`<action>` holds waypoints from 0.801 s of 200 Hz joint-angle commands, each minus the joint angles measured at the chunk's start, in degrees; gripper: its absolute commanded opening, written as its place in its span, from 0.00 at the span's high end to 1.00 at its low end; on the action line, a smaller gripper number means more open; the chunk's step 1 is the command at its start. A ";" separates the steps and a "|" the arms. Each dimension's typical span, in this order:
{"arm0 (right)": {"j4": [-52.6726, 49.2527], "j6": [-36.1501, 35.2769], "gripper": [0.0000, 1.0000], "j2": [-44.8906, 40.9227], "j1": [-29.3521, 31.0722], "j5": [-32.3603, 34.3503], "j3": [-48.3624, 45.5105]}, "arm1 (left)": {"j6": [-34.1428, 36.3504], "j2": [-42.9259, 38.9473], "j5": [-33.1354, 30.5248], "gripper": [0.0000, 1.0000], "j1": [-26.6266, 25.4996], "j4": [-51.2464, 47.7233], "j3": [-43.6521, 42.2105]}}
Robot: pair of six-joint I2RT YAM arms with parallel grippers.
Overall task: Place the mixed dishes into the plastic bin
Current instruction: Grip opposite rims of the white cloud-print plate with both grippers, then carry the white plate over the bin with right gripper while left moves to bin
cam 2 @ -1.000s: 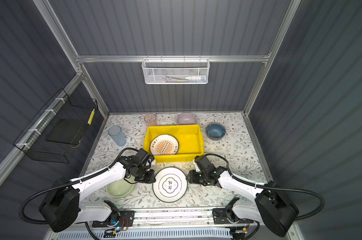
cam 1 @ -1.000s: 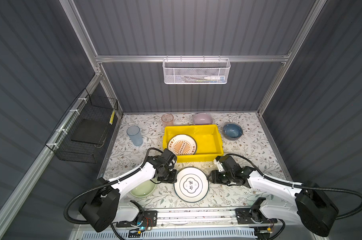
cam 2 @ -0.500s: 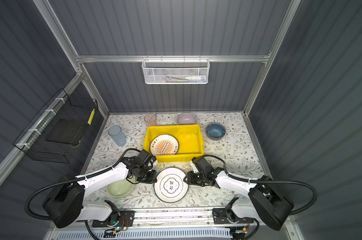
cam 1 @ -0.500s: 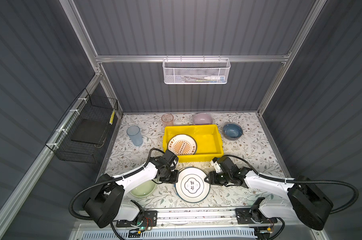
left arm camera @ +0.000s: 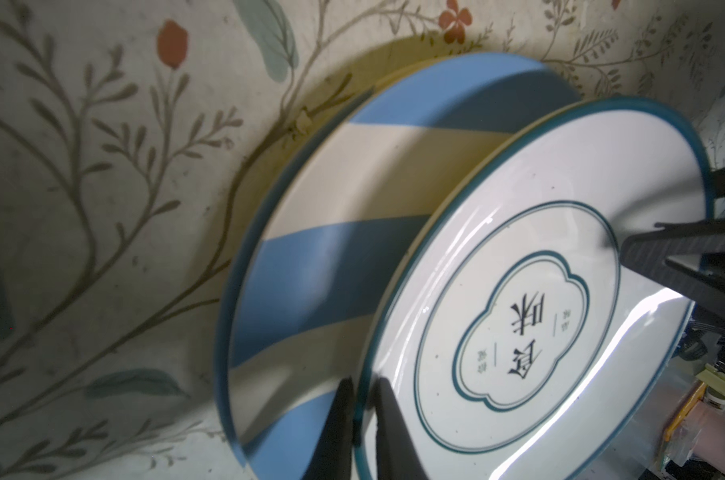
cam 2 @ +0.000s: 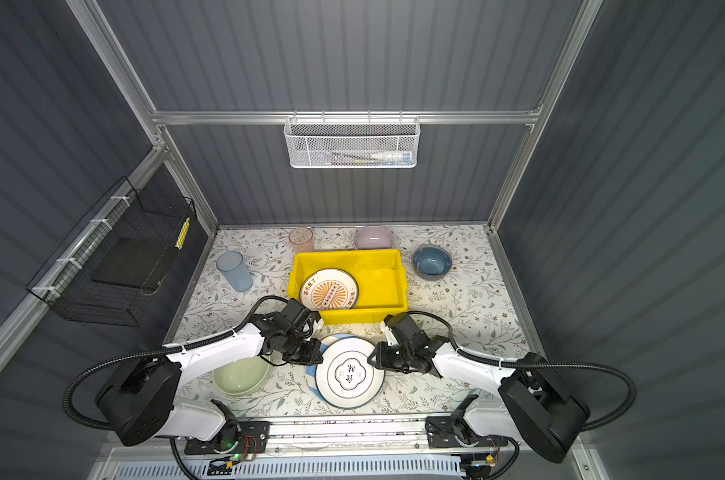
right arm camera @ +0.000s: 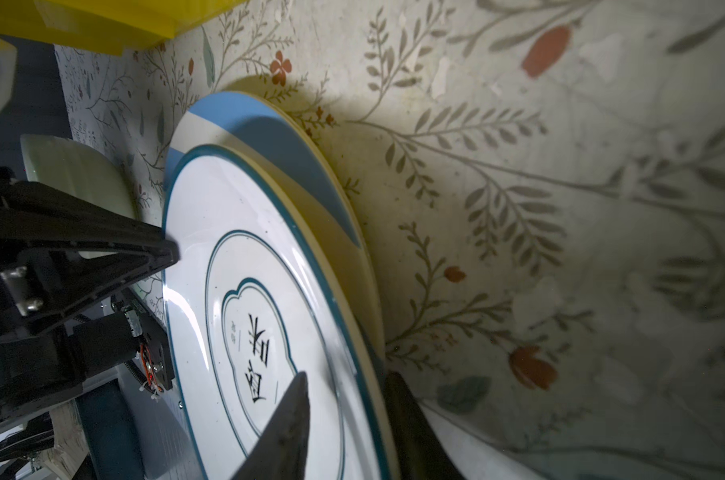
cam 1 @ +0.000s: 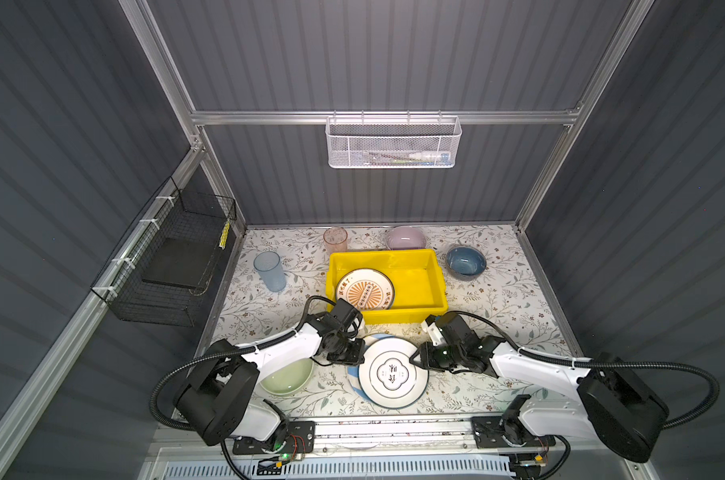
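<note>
- Done: only the orange plate [cam 1: 365, 289] lies in the yellow bin [cam 1: 394, 318], mid-worktop.
- The left claw [left arm camera: 362, 386] is pinched shut on the rim of the white plate [cam 1: 394, 372], by the worktop's front edge (atop the striped plate [left arm camera: 310, 249]).
- The right claw [right arm camera: 344, 382] sits around the other rim; I cannot tell if it pinches.
- To do: green bowl [cam 1: 286, 376], lilac bowl [cam 1: 405, 237], blue bowl [cam 1: 465, 262], pink cup [cam 1: 335, 239], blue cup [cam 1: 270, 272].

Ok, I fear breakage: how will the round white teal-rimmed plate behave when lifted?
Likely stiff and brittle: the round white teal-rimmed plate looks like glazed ceramic. Its glossy surface may slip where the left tool pinches only the thin rim. Lying on the blue-and-white striped plate, it could scrape or slide.
</note>
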 commanded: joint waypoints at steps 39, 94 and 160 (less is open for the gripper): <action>-8.02 -1.99 0.85 -4.38 0.38 1.92 1.95 | -0.92 2.53 -1.62 0.84 -1.18 -0.30 1.12; -13.54 -4.18 0.97 -7.47 0.25 5.38 3.89 | -1.35 -0.35 -4.71 0.77 -1.18 -3.36 3.73; -21.48 -7.08 0.98 -10.88 0.07 6.53 8.44 | -1.46 -5.24 -13.08 0.63 -1.19 -12.74 9.58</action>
